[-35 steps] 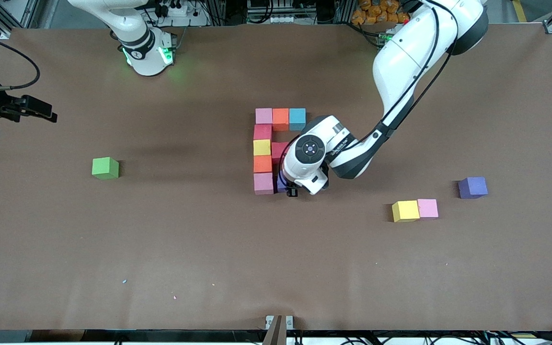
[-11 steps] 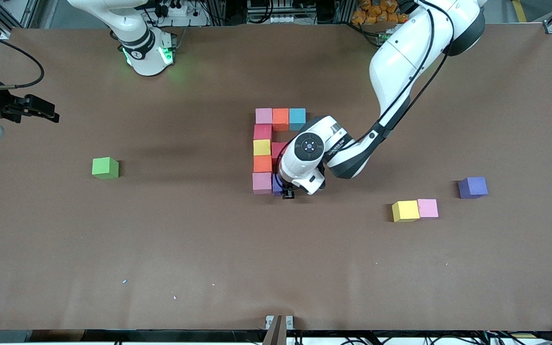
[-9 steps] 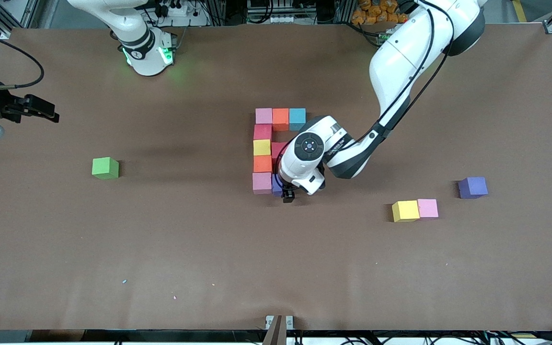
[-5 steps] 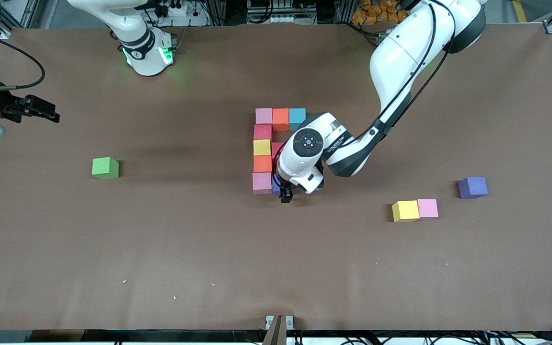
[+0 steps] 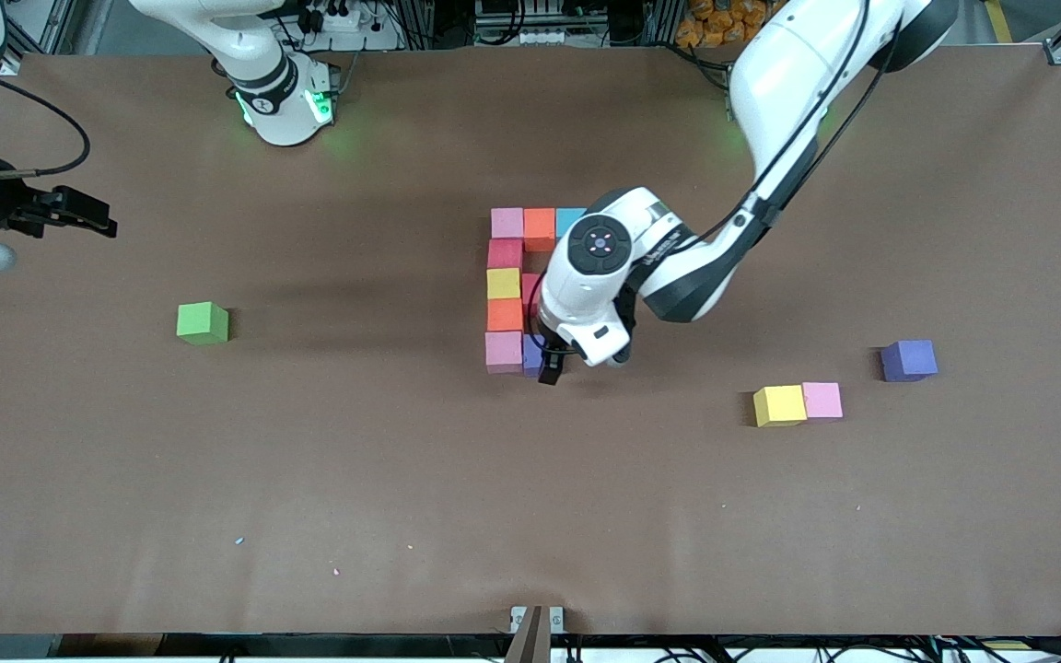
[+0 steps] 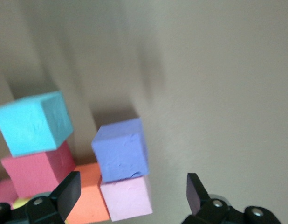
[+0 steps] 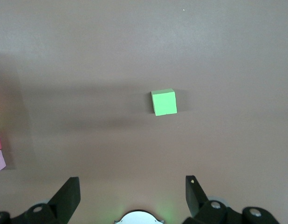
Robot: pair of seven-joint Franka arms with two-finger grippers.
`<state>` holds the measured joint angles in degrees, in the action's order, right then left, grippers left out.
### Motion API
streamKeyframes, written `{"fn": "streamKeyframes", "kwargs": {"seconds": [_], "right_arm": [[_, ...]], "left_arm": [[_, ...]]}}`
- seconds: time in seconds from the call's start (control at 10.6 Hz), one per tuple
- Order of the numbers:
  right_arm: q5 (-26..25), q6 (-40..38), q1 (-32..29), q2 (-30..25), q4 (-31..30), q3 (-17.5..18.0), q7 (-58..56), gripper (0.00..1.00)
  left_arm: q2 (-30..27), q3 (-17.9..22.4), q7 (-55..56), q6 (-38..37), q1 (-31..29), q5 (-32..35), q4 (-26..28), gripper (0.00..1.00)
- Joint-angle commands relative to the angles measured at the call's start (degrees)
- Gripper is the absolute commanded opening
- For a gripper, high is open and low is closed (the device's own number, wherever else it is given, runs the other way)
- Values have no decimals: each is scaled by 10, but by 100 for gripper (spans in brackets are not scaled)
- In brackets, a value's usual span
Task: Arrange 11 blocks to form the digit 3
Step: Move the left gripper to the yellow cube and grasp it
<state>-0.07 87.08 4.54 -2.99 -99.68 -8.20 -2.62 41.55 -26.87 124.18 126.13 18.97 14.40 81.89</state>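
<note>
The digit 3 [image 5: 504, 283] stands mid-table as touching blocks: a pink, orange and light blue [image 5: 570, 218] bar, then a column of dark red, yellow, orange and pink [image 5: 504, 352]. A dark red block [image 5: 530, 286] and a purple block [image 5: 531, 354] lie beside the column, half hidden by the left hand. My left gripper [image 5: 549, 370] hangs open over the purple block [image 6: 120, 149] with nothing in it [image 6: 132, 186]. Loose yellow [image 5: 779, 406], pink [image 5: 822, 400] and purple [image 5: 909, 360] blocks lie toward the left arm's end. My right gripper [image 5: 79, 215] waits open [image 7: 132, 186] at the right arm's end.
A single green cube [image 5: 203, 323] sits alone toward the right arm's end and shows in the right wrist view [image 7: 163, 102]. The left arm [image 5: 770, 110] reaches over the table from its base down to the figure.
My left gripper has opened, let go of the purple block beside the pink one, and risen above it. The right arm has stayed in place.
</note>
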Motion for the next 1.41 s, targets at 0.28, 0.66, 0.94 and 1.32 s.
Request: {"fn": "streamKeyframes", "kwargs": {"seconds": [0.28,0.66,0.94,1.32], "right_arm": [[-10,-1,6,2,-1,-2,3,100],[-10,-1,6,2,-1,-2,3,100],[-10,-1,6,2,-1,-2,3,100],[-10,-2,7,2,0,-2,3,100]], "left_arm": [[-44,2,-89,-56,-110,2,22,100],[-43,2,-123,-118,-209,2,49,100],[-42,3,-131,-117,-255,4,70,100],[-41,3,-131,-71,-286,75,128,100]]}}
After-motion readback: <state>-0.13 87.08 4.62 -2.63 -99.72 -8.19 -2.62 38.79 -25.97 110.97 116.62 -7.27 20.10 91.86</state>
